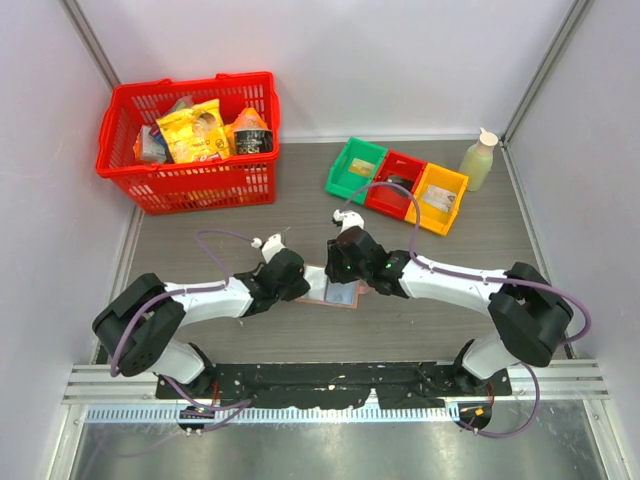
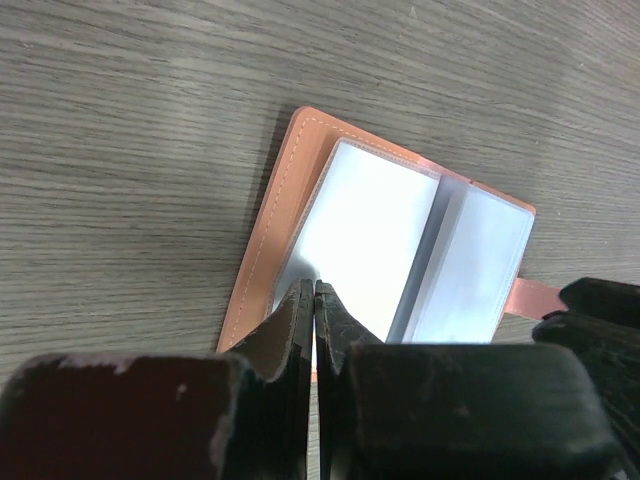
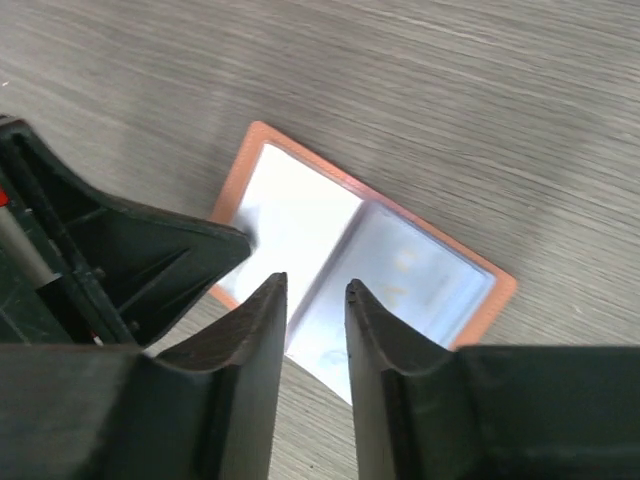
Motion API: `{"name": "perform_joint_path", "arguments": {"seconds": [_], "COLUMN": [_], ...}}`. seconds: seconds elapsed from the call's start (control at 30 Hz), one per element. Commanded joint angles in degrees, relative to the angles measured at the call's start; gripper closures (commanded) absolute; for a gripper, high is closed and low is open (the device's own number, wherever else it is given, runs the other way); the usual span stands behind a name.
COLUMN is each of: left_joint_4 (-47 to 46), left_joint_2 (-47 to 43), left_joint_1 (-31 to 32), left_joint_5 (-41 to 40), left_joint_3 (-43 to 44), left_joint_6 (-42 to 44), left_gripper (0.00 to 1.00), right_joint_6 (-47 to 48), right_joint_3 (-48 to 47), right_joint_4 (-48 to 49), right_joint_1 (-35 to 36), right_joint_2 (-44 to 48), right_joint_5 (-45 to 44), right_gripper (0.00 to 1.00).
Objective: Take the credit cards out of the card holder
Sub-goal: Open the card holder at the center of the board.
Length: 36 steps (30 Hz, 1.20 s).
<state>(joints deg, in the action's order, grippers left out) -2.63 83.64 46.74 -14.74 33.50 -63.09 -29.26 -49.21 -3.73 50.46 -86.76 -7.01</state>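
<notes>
Top external view: the card holder [image 1: 342,294] is laid open and flat on the surface [image 1: 400,335], directly between the two pincers. Its long axis is run from the left pincer [image 2: 314,292] across to the right pincer [image 3: 315,292], with the fold set crosswise to that line. The snap tab [image 2: 528,294] is pointed away from the left pincer, toward the right one. A pale credit card [image 2: 365,230] is seated in the half nearer the left pincer. The left pincer is closed, its tips placed at that half's near edge; whether a card edge is nipped cannot be told. The right pincer is held parted above the holder's far edge, gripping nothing.
</notes>
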Motion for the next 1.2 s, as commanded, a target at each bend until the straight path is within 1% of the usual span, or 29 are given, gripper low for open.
{"name": "perform_joint_path", "arguments": {"seconds": [0.0,0.1,0.17,0.3,0.7,0.8,0.97,1.17], "left_joint_4": [-1.8,-1.9,-1.9,-2.5,-3.8,-4.1,-4.7,-4.7], "left_joint_2": [0.7,0.3,0.1,0.3,1.5,1.8,2.4,2.6], "left_joint_1": [-0.2,-0.3,-0.3,-0.3,-0.2,-0.2,-0.2,0.2], "left_joint_5": [0.9,0.9,0.9,1.5,2.8,3.2,3.9,3.8], "left_joint_3": [-1.9,-3.0,-3.5,-4.2,-4.4,-4.5,-4.7,-4.8], "left_joint_6": [-1.6,-2.0,-2.1,-2.5,-2.7,-2.7,-3.1,-3.4], "left_gripper": [0.95,0.95,0.94,0.94,0.94,0.94,0.94,0.94], "right_joint_6": [0.7,0.3,-0.2,-0.3,0.3,1.0,1.7,2.0], "right_joint_3": [0.8,1.0,1.0,0.7,-0.7,-0.6,-1.1,-2.3], "right_joint_4": [-4.2,-5.0,-5.0,-5.0,-3.7,-3.1,-3.8,-5.2], "right_joint_1": [0.1,0.0,-0.3,-0.7,-0.9,-0.9,-0.9,-0.9], "right_joint_2": [2.2,1.9,1.5,0.3,-4.5,-4.5,-3.5,-2.3], "right_joint_5": [-9.0,-10.3,-10.3,-10.0,-6.8,-5.4,-6.2,-9.3], "right_gripper": [0.61,0.52,0.47,0.44,0.43,0.47,0.50,0.48]}}
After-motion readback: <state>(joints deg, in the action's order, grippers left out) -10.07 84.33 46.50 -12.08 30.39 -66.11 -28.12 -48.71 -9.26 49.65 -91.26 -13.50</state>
